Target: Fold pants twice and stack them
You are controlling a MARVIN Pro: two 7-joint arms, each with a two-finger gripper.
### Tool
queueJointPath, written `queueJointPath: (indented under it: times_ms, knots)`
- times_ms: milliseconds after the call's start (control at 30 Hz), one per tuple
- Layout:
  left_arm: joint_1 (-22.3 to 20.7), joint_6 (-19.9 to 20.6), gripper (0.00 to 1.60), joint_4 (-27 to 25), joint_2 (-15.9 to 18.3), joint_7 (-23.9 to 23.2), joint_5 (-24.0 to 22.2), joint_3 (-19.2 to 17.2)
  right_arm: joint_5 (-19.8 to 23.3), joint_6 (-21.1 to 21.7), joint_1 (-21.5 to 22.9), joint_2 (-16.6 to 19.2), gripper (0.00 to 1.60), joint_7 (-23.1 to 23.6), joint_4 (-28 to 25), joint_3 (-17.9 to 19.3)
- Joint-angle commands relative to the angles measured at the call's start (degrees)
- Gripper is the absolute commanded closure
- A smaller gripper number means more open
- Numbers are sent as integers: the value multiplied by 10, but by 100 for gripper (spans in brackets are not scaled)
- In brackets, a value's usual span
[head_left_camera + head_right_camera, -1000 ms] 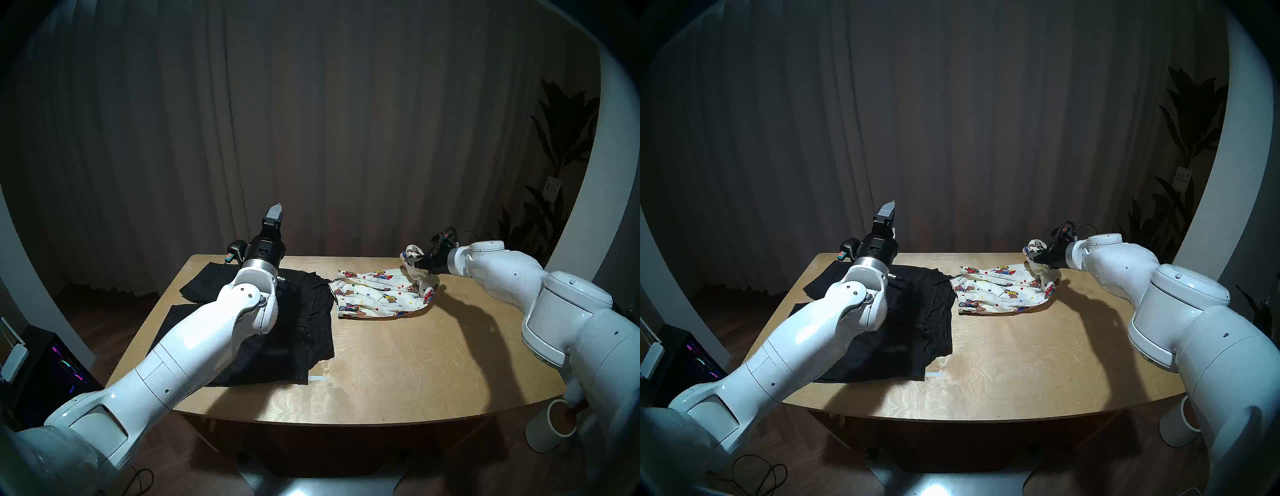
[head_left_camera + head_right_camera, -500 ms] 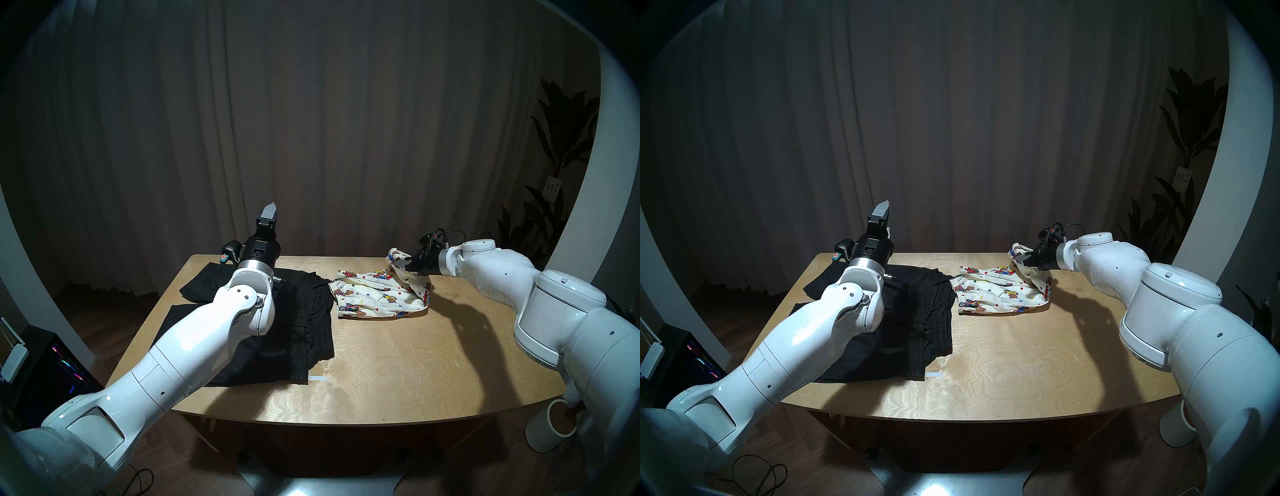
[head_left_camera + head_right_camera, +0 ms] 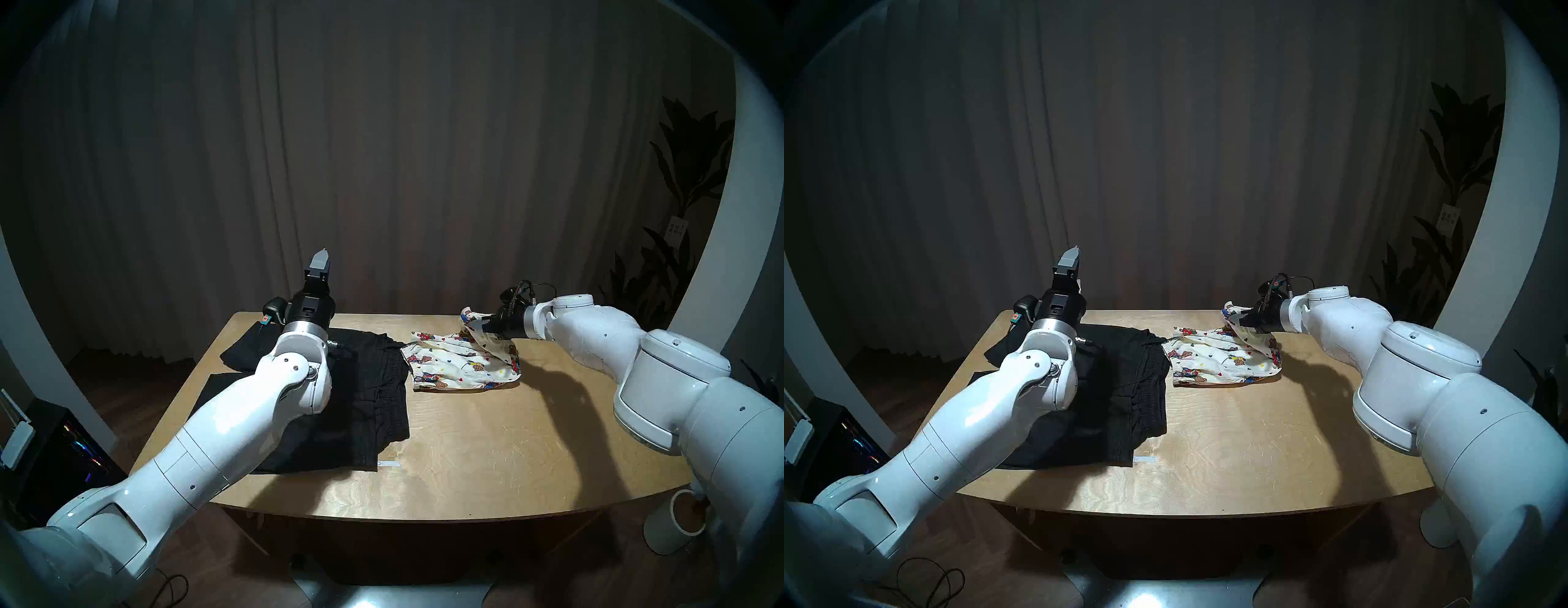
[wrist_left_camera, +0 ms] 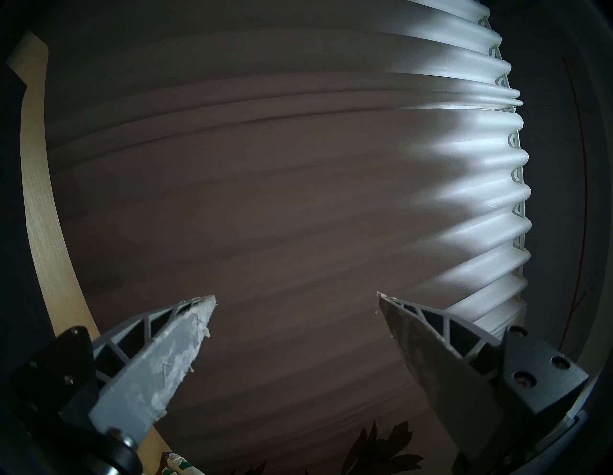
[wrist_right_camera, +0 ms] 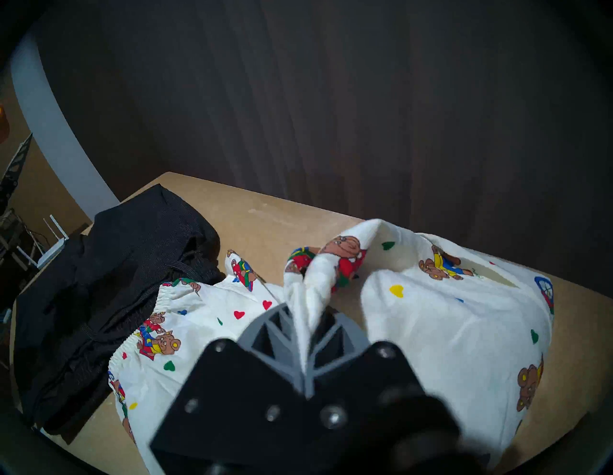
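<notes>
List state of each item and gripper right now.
Black shorts: lying on the table, untouched.
Bear-print shorts: mostly on the table, one edge lifted and drawn over the rest.
Left gripper: open, empty, raised off the table.
Right gripper: shut on the bear-print shorts' edge.

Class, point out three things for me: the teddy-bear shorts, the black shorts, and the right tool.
teddy-bear shorts [image 3: 458, 368], head left view, flat printed panel.
black shorts [image 3: 384, 395], head left view, ribbed waistband.
right tool [image 5: 306, 326], right wrist view, between fingertips pinching cloth.
</notes>
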Motion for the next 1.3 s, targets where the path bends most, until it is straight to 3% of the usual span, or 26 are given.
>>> queueJointPath:
  times_ms: [0, 400, 933, 1267]
  knots:
    - [5, -11, 0, -20, 9, -9, 0, -13, 5, 5, 20, -24, 160, 7, -5, 6]
    - [18, -12, 0, -33, 21, -16, -7, -25, -8, -10, 16, -26, 160, 45, -5, -5]
    - [17, 1, 0, -23, 22, -36, -25, -28, 3, -10, 10, -44, 160, 75, -10, 10]
    - [26, -4, 0, -29, 25, -46, -29, -30, -15, -29, -1, -39, 160, 100, -19, -7]
